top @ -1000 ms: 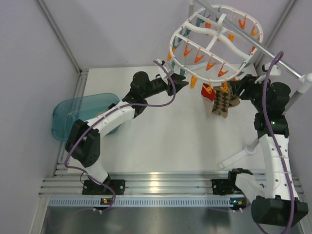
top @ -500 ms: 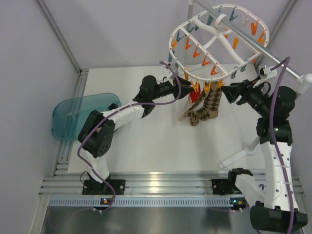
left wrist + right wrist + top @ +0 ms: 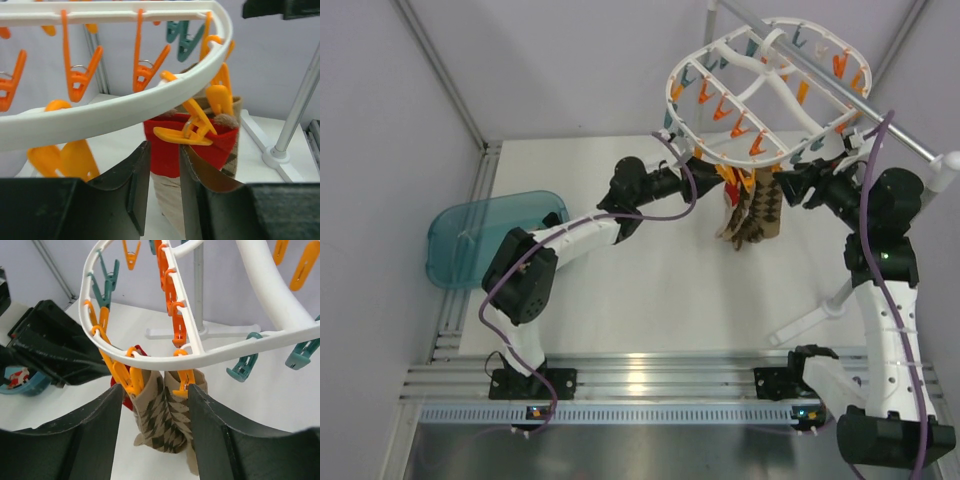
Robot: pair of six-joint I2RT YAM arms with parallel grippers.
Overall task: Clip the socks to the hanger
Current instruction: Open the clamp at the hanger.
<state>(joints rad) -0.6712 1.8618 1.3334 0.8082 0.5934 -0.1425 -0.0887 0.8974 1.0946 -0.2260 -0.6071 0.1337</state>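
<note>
Above the tabletop [image 3: 650, 290], the stand [image 3: 299, 102] holds the hanger [image 3: 265, 285] up so that its pegs dangle where both arms can reach them from opposite sides. The left arm [image 3: 570, 230] comes in from the left and the right arm [image 3: 885, 290] from the right, and they meet under the near rim.

The right jaws are spread wide and grip nothing. They frame the argyle socks [image 3: 160, 420], which hang from two orange pegs. This arm is probably waiting to steady the swinging ring.

The left jaws are narrowed to a slim gap with nothing visibly between them, and they point at the red sock [image 3: 222, 145] just beyond. Such a gap would suit a thin cuff or a peg's tails.

That sock hangs from the rim right against the argyle pair, red cuff up and cream body below, so the peg gets the thicker band. An orange peg [image 3: 192, 131] lies across the top of the cuff. From this angle I cannot tell whether it bites properly or only rests there. Only one red sock shows on the hanger.
</note>
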